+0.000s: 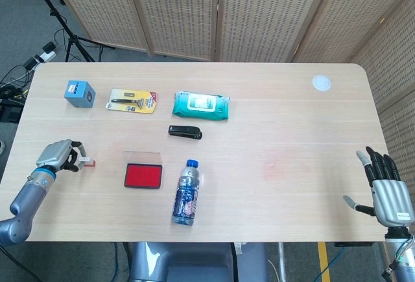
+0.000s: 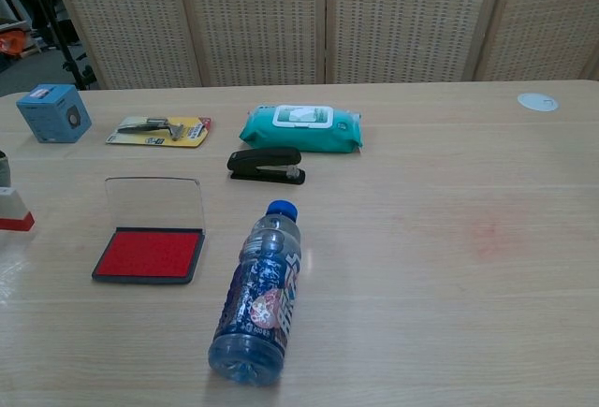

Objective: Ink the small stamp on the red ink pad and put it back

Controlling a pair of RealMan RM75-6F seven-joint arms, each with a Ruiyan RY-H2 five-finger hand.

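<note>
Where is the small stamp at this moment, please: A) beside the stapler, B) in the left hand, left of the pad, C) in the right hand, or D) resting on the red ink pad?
B: the left hand holds the small stamp well left of the red ink pad.

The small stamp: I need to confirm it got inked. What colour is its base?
Red under a white body on the small stamp, clearest in the chest view.
</note>
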